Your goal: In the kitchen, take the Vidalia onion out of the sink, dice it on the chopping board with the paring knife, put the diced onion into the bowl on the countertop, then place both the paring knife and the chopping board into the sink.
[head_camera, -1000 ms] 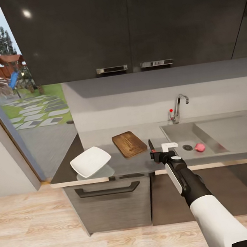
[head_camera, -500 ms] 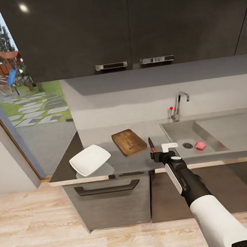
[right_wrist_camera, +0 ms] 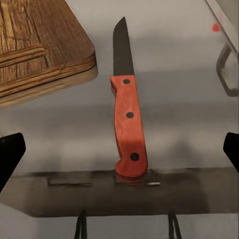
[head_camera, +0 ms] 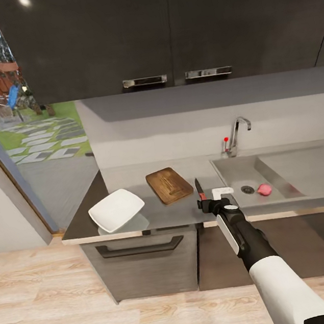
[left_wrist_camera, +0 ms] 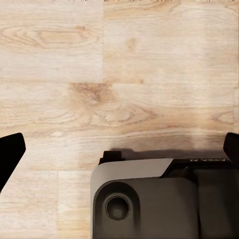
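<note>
I count one paring knife [right_wrist_camera: 127,112] between my right gripper's [right_wrist_camera: 119,149] spread fingers, one chopping board [head_camera: 169,184], one bowl [head_camera: 117,210], one onion [head_camera: 264,189] in sink [head_camera: 233,172], left gripper's [left_wrist_camera: 119,152] fingers spread.

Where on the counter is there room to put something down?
Bare patches: behind the white bowl, and between the chopping board and the sink. It is crowded near the knife, where the right hand is.

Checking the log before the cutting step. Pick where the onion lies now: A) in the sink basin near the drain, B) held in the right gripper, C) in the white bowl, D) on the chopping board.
A: the pink onion rests in the sink just beside the dark drain.
</note>
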`<state>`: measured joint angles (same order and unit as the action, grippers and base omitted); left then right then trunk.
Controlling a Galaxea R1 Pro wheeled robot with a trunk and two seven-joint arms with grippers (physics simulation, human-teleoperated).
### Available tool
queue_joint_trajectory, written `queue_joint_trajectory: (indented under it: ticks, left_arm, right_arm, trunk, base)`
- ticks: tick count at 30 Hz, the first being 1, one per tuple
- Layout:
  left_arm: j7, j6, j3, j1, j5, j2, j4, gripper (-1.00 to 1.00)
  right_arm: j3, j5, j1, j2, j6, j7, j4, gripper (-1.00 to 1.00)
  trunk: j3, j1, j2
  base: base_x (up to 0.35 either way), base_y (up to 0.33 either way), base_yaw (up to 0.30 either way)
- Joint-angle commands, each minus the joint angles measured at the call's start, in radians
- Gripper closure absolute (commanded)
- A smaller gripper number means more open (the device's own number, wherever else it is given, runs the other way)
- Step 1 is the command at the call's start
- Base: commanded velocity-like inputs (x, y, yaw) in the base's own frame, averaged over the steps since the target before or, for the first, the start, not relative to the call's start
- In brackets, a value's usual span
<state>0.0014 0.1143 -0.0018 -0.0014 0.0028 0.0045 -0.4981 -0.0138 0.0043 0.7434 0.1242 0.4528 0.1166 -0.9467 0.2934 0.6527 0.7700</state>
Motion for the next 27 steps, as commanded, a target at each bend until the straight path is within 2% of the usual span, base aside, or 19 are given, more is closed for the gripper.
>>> queue_joint_trajectory:
  ticks: [1, 6, 27]
  left_arm:
    - [0.0, 0.002, 0.0, 0.0, 0.0, 0.0, 0.0, -1.0]
    - [0.0, 0.002, 0.0, 0.0, 0.0, 0.0, 0.0, -1.0]
    - [0.0, 0.002, -0.001, 0.0, 0.0, 0.0, 0.0, -1.0]
  right_arm:
    - [-0.002, 0.0, 0.001, 0.0, 0.006, 0.005, -0.001, -1.0]
    - [-0.001, 0.0, 0.001, 0.0, 0.006, 0.005, -0.001, -1.0]
    - [-0.002, 0.0, 0.001, 0.0, 0.006, 0.003, -0.001, -1.0]
  trunk:
    - [0.003, 0.0, 0.001]
    - [0.011, 0.0, 0.001]
    - [0.044, 0.0, 0.001]
  base:
    - [0.201, 0.0, 0.0]
    - [0.161, 0.0, 0.0]
    - [0.005, -0.006, 0.0]
